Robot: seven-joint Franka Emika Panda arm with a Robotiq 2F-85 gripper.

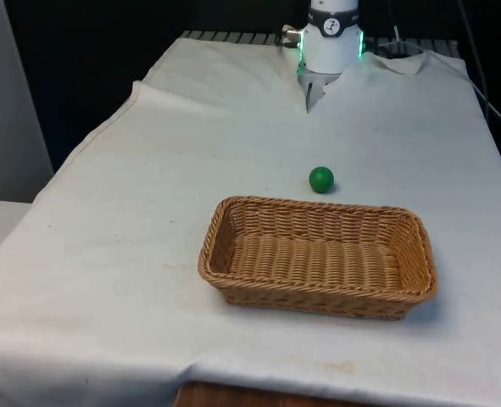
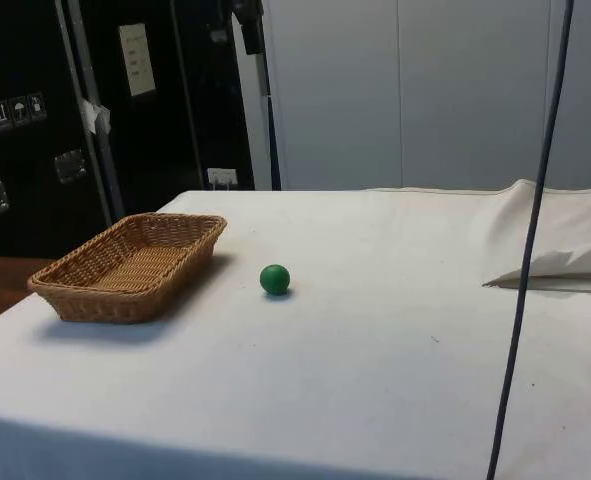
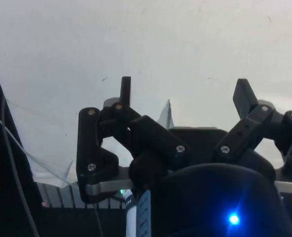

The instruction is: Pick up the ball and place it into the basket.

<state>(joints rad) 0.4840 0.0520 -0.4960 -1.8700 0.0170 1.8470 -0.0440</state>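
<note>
A small green ball (image 1: 321, 179) rests on the white cloth just beyond the far rim of the wicker basket (image 1: 318, 254). From the side, the ball (image 2: 275, 279) lies a short way off the basket (image 2: 130, 265), which holds nothing. My gripper (image 3: 184, 94) is open, its two black fingers (image 3: 125, 90) spread wide over bare cloth, with nothing between them. It is high above the table, far from the ball.
The white robot base (image 1: 331, 38) stands at the table's far end, where the cloth (image 1: 233, 127) is wrinkled. A dark cable (image 2: 530, 240) hangs down across the side view. A folded ridge of cloth (image 2: 560, 250) lies at the table's far end.
</note>
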